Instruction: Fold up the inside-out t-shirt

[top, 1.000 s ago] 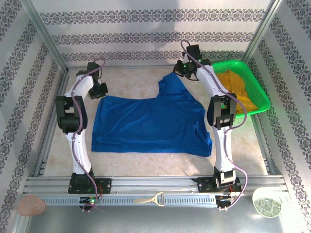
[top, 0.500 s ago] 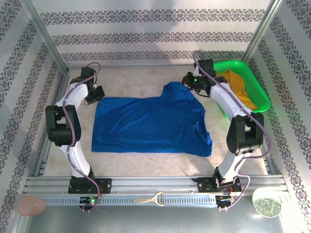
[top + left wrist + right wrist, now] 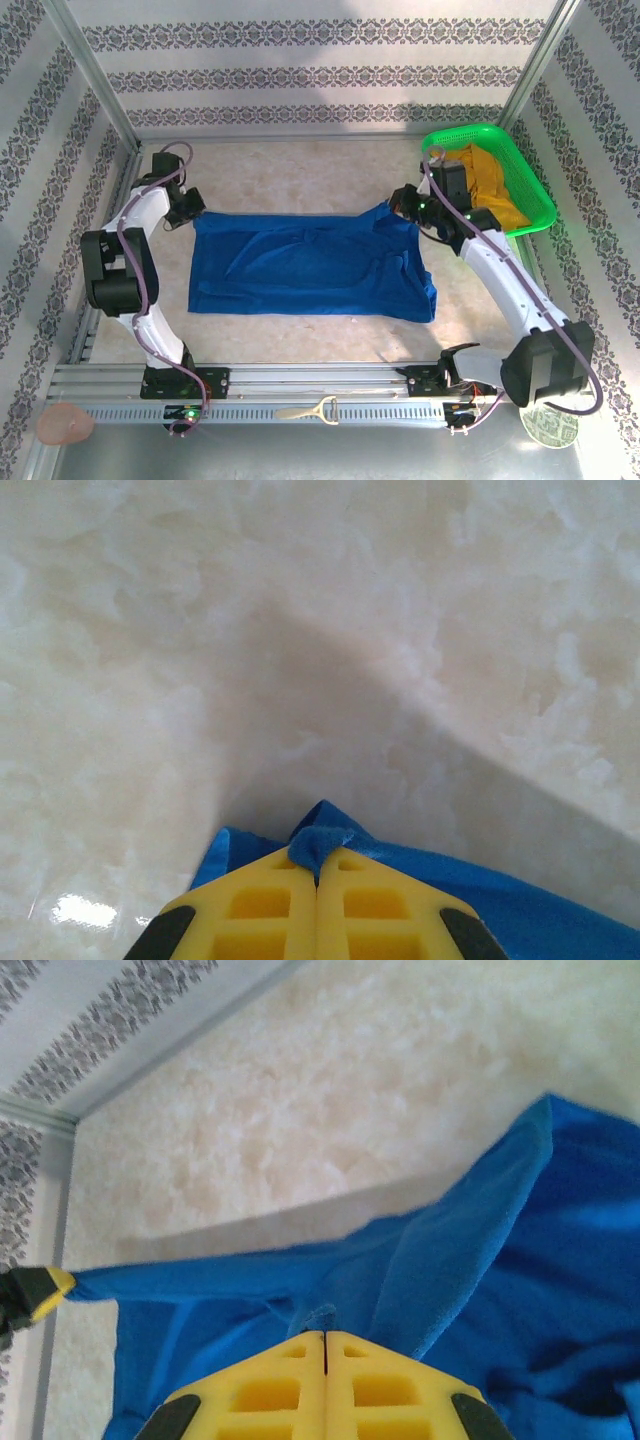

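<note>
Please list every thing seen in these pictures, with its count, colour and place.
t-shirt: 1, royal blue, spread on the table's middle.
basket: 1, green, table's far right corner.
garment: 1, mustard yellow, inside the basket.
disc: 1, pink, near left, before the rail.
handled tool: 1, cream, on the rail, centre.
round thing: 1, pale green, near right, partly behind the right arm.
table: 1, pale marbled, under the t-shirt.
left gripper: 1, yellow fingers, shut on the t-shirt's far left corner.
right gripper: 1, yellow fingers, shut on its far right edge.
</note>
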Robot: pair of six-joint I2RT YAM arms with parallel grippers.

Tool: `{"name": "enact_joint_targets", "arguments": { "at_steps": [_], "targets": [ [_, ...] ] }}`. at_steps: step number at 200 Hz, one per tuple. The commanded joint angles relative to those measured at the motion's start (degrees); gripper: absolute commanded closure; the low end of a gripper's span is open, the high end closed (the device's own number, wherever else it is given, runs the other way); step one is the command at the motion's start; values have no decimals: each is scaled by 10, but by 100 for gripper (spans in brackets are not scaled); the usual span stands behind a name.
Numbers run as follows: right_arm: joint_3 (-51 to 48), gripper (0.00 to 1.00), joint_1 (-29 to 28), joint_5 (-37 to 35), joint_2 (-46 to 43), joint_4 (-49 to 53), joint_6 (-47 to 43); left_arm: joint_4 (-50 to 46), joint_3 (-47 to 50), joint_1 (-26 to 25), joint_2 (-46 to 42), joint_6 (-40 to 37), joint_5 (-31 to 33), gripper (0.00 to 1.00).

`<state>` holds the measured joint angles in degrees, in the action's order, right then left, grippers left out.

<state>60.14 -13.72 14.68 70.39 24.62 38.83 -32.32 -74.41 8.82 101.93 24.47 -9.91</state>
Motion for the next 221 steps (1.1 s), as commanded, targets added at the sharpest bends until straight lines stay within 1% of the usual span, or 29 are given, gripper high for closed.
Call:
{"name": "enact_joint_targets", "arguments": {
  "at_steps": [1, 45, 95, 123, 144, 148, 154, 159, 163, 170, 173, 183, 196, 206, 221],
  "targets": [
    [-33, 100, -20, -28, -32, 20, 19, 20, 19, 10, -24, 3, -5, 100],
    [-84, 100, -54, -56, -104, 46, 51, 22, 51, 16, -42, 0, -7, 100],
    [-128, 100, -72, -78, -173, 83, 75, 21, 85, 18, -76, 11, -7, 100],
    [-167, 100, -83, -95, -196, 91, 89, 28, 126, 19, -100, 22, -12, 100],
    [-211, 100, -84, -114, -188, 85, 92, 43, 171, 19, -113, 41, -30, 100],
    [-218, 90, -84, -120, -185, 85, 91, 46, 181, 19, -116, 46, -32, 100],
    [-225, 73, -84, -132, -181, 88, 88, 48, 195, 19, -120, 50, -30, 100],
    [-228, 60, -83, -143, -179, 93, 87, 46, 207, 19, -124, 54, -24, 93],
    [-229, 54, -82, -151, -178, 97, 87, 46, 214, 19, -128, 55, -20, 86],
    [-227, 48, -80, -160, -180, 101, 87, 44, 228, 20, -134, 56, -9, 67],
    [-226, 48, -79, -161, -181, 101, 88, 44, 232, 20, -137, 57, -4, 61],
    [-220, 47, -74, -159, -183, 98, 89, 50, 239, 23, -147, 58, 4, 56],
    [-203, 47, -70, -150, -174, 96, 80, 55, 231, 27, -156, 66, 9, 47],
    [-186, 48, -70, -143, -160, 97, 70, 55, 211, 28, -158, 69, 9, 45],
    [-157, 52, -71, -125, -129, 90, 57, 51, 176, 28, -159, 76, 2, 44]
  ]
}}
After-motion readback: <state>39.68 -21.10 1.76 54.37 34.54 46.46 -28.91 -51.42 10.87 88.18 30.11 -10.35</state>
